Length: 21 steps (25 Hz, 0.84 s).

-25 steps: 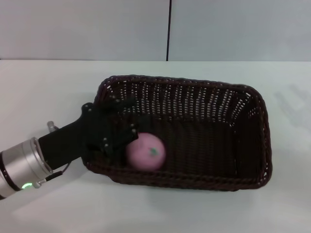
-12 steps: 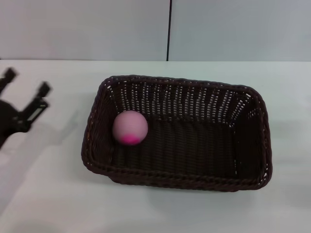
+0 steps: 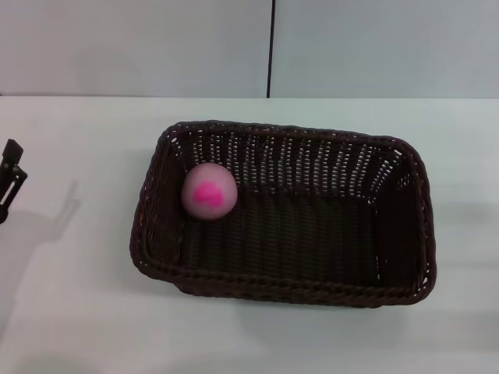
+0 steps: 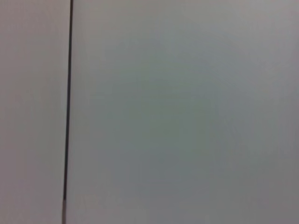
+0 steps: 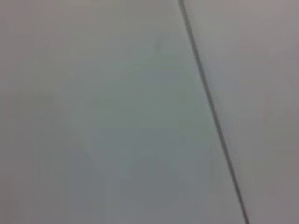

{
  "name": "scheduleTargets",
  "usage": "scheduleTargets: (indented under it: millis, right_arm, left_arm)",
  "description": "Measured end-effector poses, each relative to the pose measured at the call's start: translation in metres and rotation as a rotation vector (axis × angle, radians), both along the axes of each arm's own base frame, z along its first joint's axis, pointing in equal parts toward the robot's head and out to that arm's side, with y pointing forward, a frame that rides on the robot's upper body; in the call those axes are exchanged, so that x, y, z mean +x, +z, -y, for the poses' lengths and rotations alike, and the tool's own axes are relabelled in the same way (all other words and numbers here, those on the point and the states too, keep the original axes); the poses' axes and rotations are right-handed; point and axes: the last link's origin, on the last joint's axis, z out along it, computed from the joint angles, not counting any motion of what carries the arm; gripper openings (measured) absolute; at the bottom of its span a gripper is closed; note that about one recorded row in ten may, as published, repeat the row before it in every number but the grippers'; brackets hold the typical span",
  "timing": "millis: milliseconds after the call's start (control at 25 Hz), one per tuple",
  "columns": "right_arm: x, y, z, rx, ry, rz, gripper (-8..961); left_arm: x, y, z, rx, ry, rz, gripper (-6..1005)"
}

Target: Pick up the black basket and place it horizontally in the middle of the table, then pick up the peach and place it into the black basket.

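The black basket [image 3: 296,290] lies lengthwise across the middle of the white table [image 3: 78,312]. The peach [image 3: 209,191], pale pink with a magenta patch facing up, rests inside the basket against its left end wall. My left gripper [image 3: 11,175] shows only as a black tip at the far left edge of the head view, well clear of the basket and holding nothing that I can see. My right gripper is out of view. Both wrist views show only a plain grey wall with a dark seam.
A grey wall with a vertical dark seam [image 3: 272,47] stands behind the table's far edge. White tabletop surrounds the basket on all sides.
The left gripper let go of the peach inside the basket and pulled back to the left, nearly out of view. The peach rolled toward the basket's left end and turned its magenta patch upward.
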Motion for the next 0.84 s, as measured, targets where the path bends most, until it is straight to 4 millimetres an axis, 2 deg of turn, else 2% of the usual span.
scheduleTargets:
  millis: [120, 320, 520, 840]
  right_arm:
    - [-0.002, 0.0, -0.002, 0.004, 0.006, 0.021, 620]
    - [-0.003, 0.0, 0.003, 0.082, -0.028, 0.027, 787]
    - [-0.003, 0.0, 0.002, 0.12, -0.049, 0.01, 828]
    - [-0.01, -0.001, 0.007, 0.139, -0.013, -0.007, 828]
  left_arm:
    - [-0.003, -0.001, -0.001, -0.002, 0.025, 0.001, 849]
    - [-0.004, -0.001, 0.003, 0.012, 0.035, 0.02, 849]
    - [-0.003, 0.001, 0.006, 0.045, 0.041, 0.044, 849]
    - [-0.001, 0.004, 0.009, 0.069, 0.027, 0.056, 849]
